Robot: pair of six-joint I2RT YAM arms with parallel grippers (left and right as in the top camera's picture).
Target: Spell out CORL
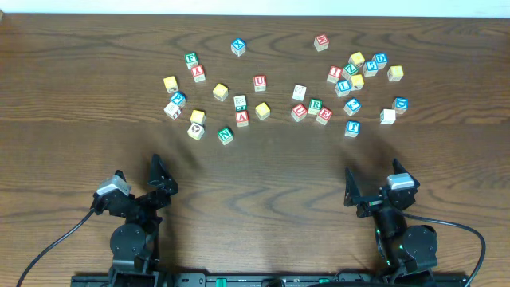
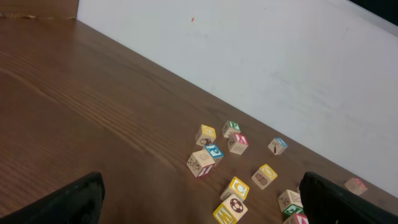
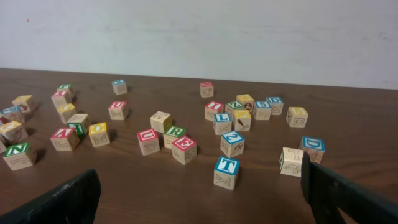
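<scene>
status: nothing is spelled yet — blocks (image 1: 315, 105) are scattered | left gripper (image 1: 139, 174), right gripper (image 1: 373, 177): spread, nothing is held

The light is even and fairly bright, falling from above. The table (image 1: 263, 171) has a faint sheen but no hard glare, and the blocks (image 3: 227, 172) throw only short, soft shadows at their bases. The white wall (image 2: 261, 56) looks nearly washed out toward 1 o'clock. In both wrist views the fingers (image 2: 71, 202) at 7 and 5 o'clock are dark and soft-edged. Near blocks are sharp, and far ones lose detail.
</scene>
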